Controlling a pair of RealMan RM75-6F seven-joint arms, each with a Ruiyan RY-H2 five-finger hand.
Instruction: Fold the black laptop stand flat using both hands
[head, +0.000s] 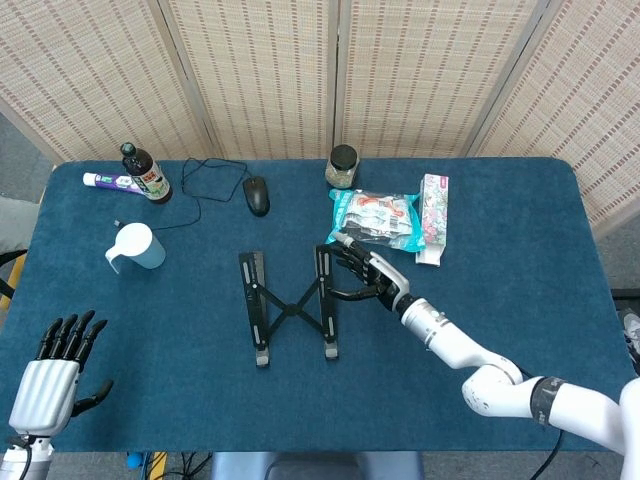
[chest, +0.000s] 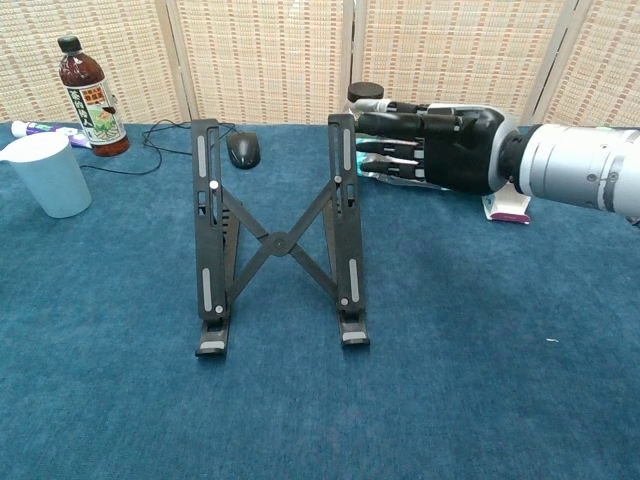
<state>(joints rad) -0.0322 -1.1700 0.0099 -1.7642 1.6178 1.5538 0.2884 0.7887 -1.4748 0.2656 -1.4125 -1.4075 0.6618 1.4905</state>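
Note:
The black laptop stand (head: 288, 303) (chest: 278, 238) stands opened out mid-table, two side rails joined by a crossed brace. My right hand (head: 367, 274) (chest: 428, 148) is at the upper part of the stand's right rail, fingers stretched out with their tips at the rail; nothing is in its grasp. Whether the fingertips touch the rail is unclear. My left hand (head: 58, 365) rests far off at the table's near left corner, fingers spread and empty; the chest view does not show it.
A white cup (head: 136, 246) sits left of the stand. A dark bottle (head: 147, 175), a tube (head: 110, 181), a mouse (head: 257, 195) with its cable, a jar (head: 342, 166), a snack bag (head: 378, 219) and a small box (head: 433, 217) lie along the back.

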